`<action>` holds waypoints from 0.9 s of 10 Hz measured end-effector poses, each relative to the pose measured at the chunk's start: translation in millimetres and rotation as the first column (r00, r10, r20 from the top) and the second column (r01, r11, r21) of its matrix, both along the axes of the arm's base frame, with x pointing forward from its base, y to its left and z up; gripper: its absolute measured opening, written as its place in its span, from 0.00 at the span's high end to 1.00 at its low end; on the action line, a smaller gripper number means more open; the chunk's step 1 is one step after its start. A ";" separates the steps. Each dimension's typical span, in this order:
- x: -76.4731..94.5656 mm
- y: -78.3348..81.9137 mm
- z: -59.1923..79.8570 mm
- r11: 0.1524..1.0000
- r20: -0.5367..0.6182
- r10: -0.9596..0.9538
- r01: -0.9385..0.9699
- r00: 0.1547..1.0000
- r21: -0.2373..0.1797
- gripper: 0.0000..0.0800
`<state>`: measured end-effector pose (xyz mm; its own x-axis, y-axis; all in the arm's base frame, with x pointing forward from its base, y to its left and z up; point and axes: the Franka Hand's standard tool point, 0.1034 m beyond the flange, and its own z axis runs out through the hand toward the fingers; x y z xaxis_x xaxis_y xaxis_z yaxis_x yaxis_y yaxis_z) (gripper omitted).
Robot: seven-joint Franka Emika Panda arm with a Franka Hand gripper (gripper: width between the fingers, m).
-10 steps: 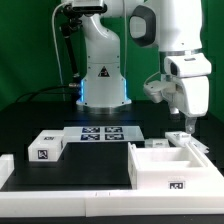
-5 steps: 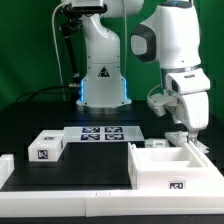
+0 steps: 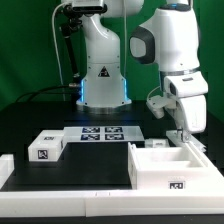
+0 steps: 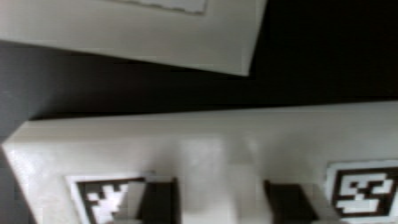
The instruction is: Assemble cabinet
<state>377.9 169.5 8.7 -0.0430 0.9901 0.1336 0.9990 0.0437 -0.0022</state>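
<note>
Black tabletop, cabinet body; two tags beneath end effector only in wrist view, grip indiscernible.

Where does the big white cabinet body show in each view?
Exterior view: cabinet body, low on the exterior view's right, below the gripper.
Wrist view: probably the tagged white part nearest the camera; not certain.
Shared landmark: the black table.

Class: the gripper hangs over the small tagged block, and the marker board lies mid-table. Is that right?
No. The exterior view shows the gripper at the flat white panel just behind the large cabinet body on that view's right, not the small tagged block on its left. The marker board does lie mid-table.
</note>
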 end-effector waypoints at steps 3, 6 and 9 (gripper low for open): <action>0.2 -0.9 -0.1 1.000 -0.001 -0.002 0.002 1.000 0.000 0.91; 5.4 -15.8 12.0 0.998 -0.012 -0.062 0.062 0.998 -0.028 0.91; 14.0 -34.5 35.8 0.990 -0.030 -0.115 0.112 0.993 -0.084 0.91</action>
